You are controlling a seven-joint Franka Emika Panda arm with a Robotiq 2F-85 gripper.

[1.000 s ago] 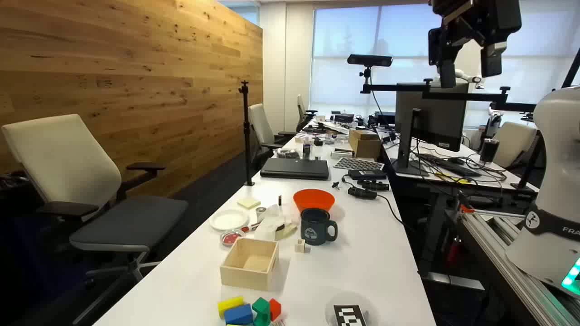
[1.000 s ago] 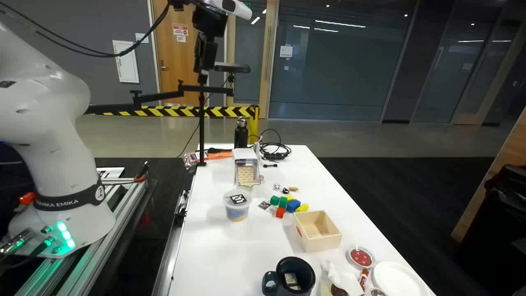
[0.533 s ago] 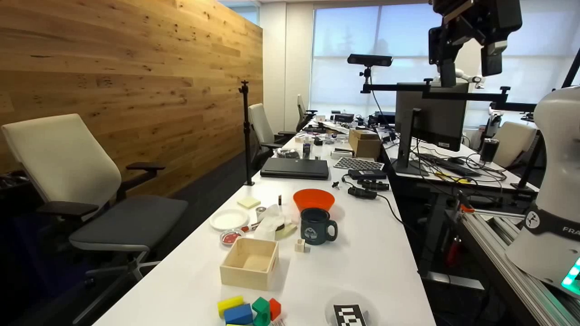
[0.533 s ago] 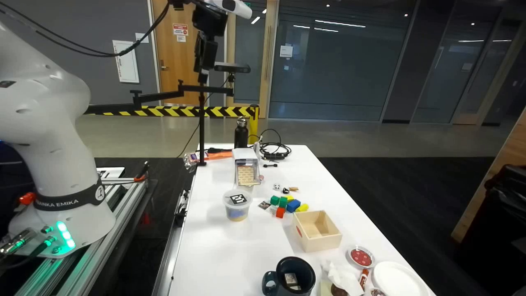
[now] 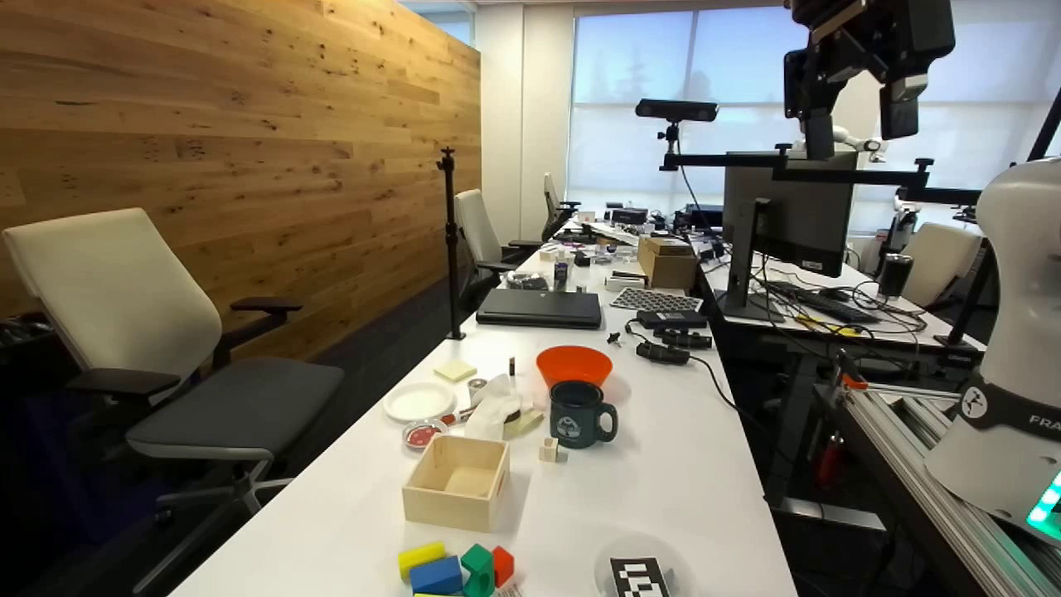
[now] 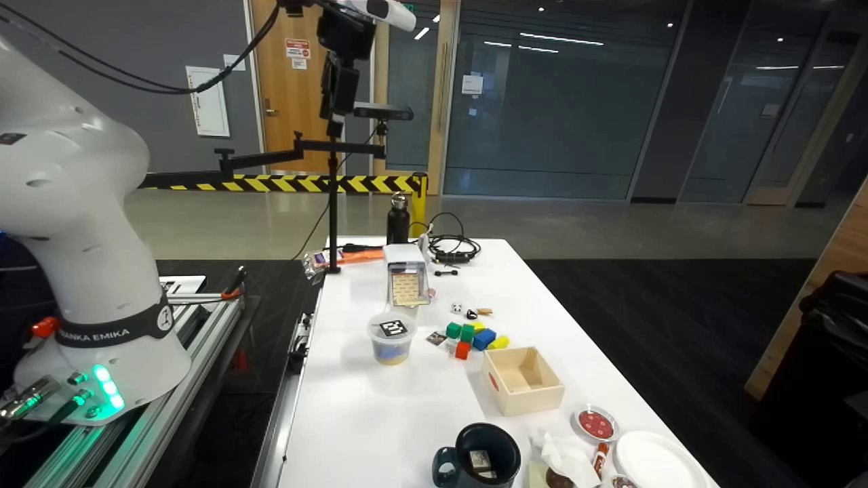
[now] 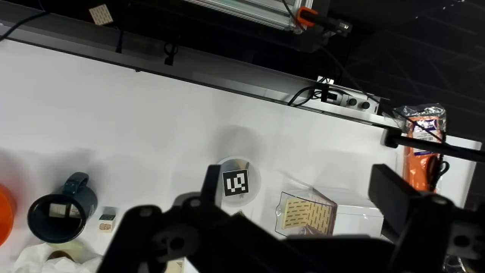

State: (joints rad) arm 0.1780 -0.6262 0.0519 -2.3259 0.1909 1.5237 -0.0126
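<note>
The white table [image 6: 366,420] bears a lidded tub [image 6: 391,348], the fingers [image 5: 899,116] hanging spread wide high above.

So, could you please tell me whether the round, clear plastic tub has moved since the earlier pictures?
No; in an exterior view the clear tub sits where it did, with no visible shift along or across the long white table.

The arm [image 6: 78,183] holds its gripper [image 5: 859,144] high, pointing downward, jaws spread wide apart.
</note>
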